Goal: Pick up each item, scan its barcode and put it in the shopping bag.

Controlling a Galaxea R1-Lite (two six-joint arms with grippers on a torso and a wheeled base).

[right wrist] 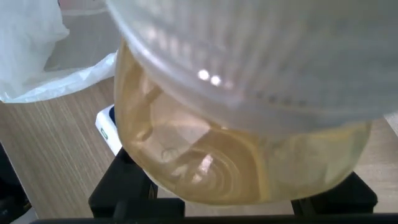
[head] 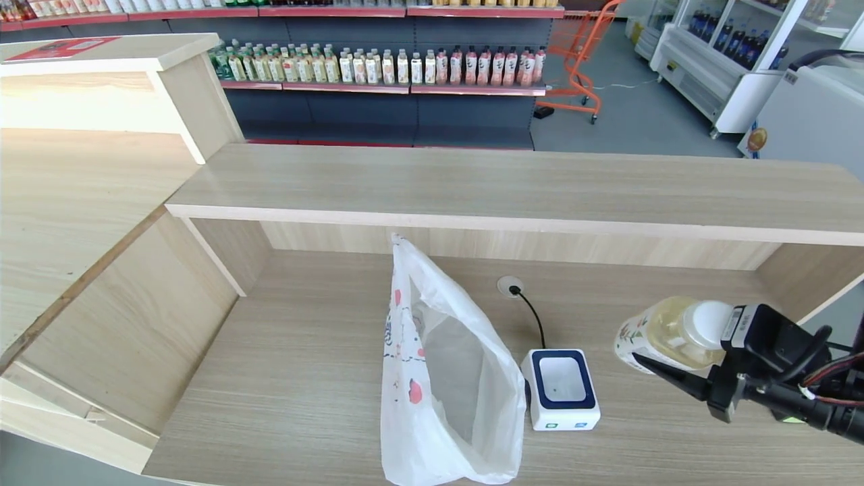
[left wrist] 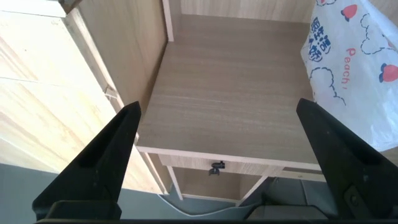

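We hold a bottle (head: 665, 334) of pale yellow drink in the right gripper (head: 661, 361), fingers clamped on its body and white cap toward the wrist, lifted off the worktop (head: 304, 364) to the right of the scanner (head: 562, 388) and apart from it. The left gripper (left wrist: 217, 109) hangs wide open and empty over the worktop's near edge, near the shopping bag (head: 432, 378), which stands open-mouthed just left of the scanner. We judge the scanning step in hand: next the bottle's barcode must face the scanner's window, then the bottle must cross to the bag's mouth.
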